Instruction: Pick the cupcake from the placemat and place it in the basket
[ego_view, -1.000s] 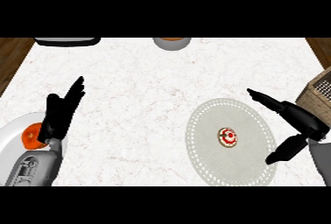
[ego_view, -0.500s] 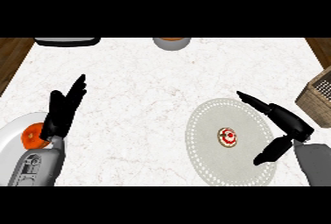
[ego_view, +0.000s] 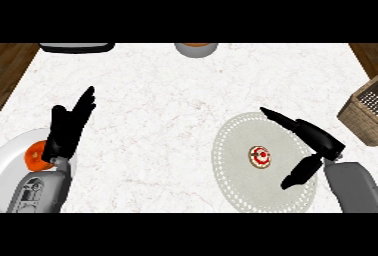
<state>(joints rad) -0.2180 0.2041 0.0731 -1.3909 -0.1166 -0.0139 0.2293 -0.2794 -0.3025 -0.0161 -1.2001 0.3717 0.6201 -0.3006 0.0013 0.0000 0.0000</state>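
A small cupcake (ego_view: 259, 155) with red and white top sits in the middle of a round grey placemat (ego_view: 236, 175) on the marble counter. My right hand (ego_view: 316, 140) hovers over the placemat's right side, open, fingers stretched above and to the right of the cupcake and thumb pointing down beside it, not touching it. A wicker basket (ego_view: 363, 112) shows partly at the right edge. My left hand (ego_view: 69, 125) rests open at the left, fingers up.
A white plate (ego_view: 13, 151) with an orange item (ego_view: 35, 155) lies at the lower left, partly under my left forearm. A grey bowl (ego_view: 196, 48) and a dark tray (ego_view: 76, 47) sit at the counter's far edge.
My right hand has moved left over the placemat, closer to the cupcake. The left hand has stayed put.
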